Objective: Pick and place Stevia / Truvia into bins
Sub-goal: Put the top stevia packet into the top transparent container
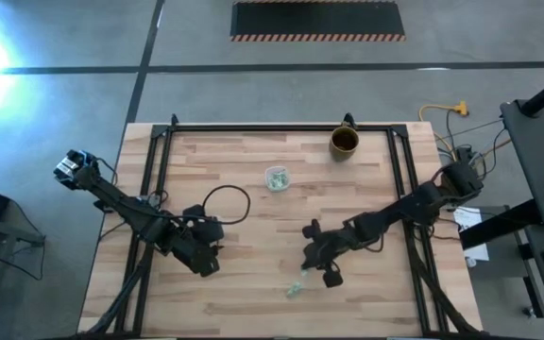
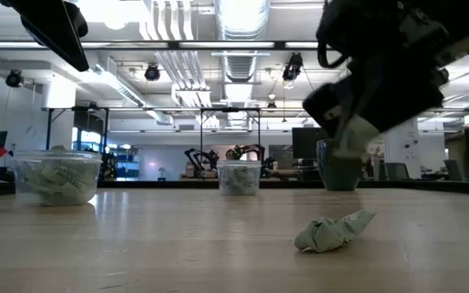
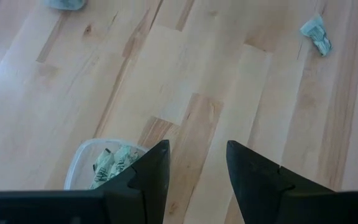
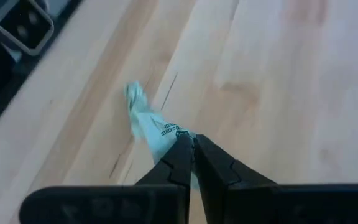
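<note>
My right gripper (image 4: 191, 140) is shut on a pale green and white sachet (image 4: 146, 119) above the table's near middle (image 1: 324, 272); in the low view it hangs above the tabletop (image 2: 357, 130). A second, crumpled sachet (image 2: 332, 232) lies on the table just below it and also shows in the left wrist view (image 3: 316, 34). My left gripper (image 3: 197, 162) is open and empty at the near left (image 1: 201, 255), right beside a clear cup (image 3: 98, 163) holding sachets. Another clear cup (image 1: 276, 178) with sachets stands mid-table. My right gripper pinches one end of the sachet (image 4: 168, 133) between its two fingertips. The fingers slant down toward the table. The rest of the sachet sticks out past the fingertips, creased and clear of the tabletop.
A brown mug (image 1: 344, 142) stands at the far edge, right of centre. A black cable loop (image 1: 227, 200) lies near the left arm. Bare wood lies between the two cups and the right gripper.
</note>
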### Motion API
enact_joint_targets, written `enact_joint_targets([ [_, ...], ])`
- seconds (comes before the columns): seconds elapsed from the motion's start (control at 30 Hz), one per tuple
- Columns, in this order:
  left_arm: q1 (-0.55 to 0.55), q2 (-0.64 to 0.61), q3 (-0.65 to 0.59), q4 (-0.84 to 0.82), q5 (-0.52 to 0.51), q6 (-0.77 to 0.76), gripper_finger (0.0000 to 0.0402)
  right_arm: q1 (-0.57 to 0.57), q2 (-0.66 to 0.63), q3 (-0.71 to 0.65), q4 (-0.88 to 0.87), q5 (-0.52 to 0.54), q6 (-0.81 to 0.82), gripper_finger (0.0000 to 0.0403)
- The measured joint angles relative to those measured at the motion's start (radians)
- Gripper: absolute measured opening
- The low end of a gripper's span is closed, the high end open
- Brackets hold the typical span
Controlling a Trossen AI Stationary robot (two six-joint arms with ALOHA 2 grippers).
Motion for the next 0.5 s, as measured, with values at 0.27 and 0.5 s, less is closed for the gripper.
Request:
enact_joint_targets([
  [0.27,0.000,0.000,0.000,0.016,-0.006,0.000,0.0141,-0.101,-0.074,0.030,0.000,0.047,-0.062,0.0009],
  [0.5,0.000,0.000,0.000,0.033,-0.018,0.001,0.0141,-0.245,-0.099,0.079,0.002,0.138,-0.082,0.0009],
])
